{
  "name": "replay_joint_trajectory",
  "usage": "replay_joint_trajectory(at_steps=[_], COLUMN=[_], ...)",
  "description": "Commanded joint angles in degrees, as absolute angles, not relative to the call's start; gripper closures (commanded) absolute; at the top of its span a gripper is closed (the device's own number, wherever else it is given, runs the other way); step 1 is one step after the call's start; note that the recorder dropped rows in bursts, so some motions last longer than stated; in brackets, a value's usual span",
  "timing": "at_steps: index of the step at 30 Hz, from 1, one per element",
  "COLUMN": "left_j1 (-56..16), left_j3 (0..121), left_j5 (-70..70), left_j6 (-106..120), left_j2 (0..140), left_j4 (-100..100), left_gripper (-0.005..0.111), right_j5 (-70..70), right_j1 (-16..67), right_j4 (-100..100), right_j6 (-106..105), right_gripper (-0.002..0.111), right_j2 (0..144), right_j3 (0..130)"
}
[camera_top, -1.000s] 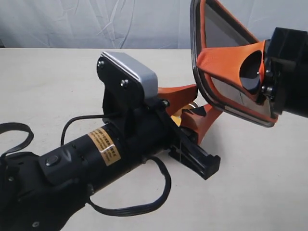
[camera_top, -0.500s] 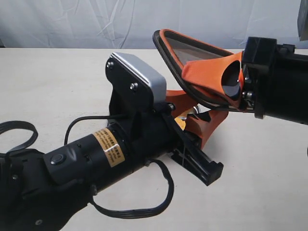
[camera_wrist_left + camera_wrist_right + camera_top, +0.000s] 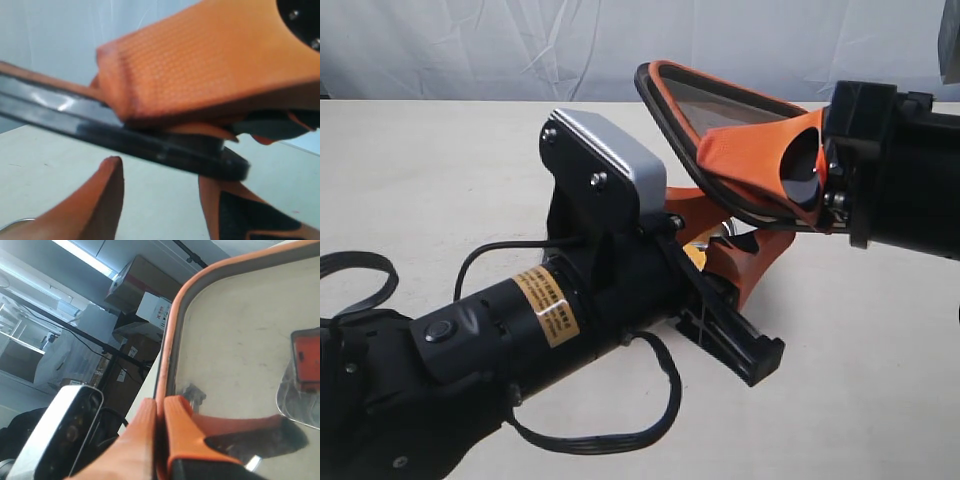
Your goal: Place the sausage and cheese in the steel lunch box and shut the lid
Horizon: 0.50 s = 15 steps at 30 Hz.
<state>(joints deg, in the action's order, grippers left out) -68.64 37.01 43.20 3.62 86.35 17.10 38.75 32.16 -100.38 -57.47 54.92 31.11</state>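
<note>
The lid, dark and translucent with an orange seal rim, hangs tilted close to flat just above my left gripper. My right gripper is shut on its rim, with the fingers pinching the orange edge. My left gripper stands open below the lid with only table between its fingers. The lid itself holds a red shape that looks like its vent plug. A yellow sliver between the left fingers may be the cheese.
My left arm with its silver wrist camera and loose black cable fills the lower left of the exterior view. A pale tabletop lies all round, with a white cloth backdrop behind.
A second ago the lid stood nearly upright; my right gripper swung it down to almost flat over the left gripper. Nothing has moved in the last half second.
</note>
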Motion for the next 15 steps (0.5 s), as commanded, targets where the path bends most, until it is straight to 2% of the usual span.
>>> replay_joint_trajectory(at_steps=[1,15], left_j1=[-69.23,-69.23], left_j3=[37.98,37.98], left_j5=[45.86,45.02], left_j6=[3.49,-1.43], left_j2=[86.04,86.04], left_j4=[13.86,12.26], left_gripper=[0.060,0.060], right_j5=[40.95,41.67], right_j1=[32.09,32.09], right_j4=[-99.95,-99.48], right_j6=[-58.48,-59.95], right_gripper=[0.109,0.109], right_j2=[55.59,55.59], right_j3=[31.17,31.17])
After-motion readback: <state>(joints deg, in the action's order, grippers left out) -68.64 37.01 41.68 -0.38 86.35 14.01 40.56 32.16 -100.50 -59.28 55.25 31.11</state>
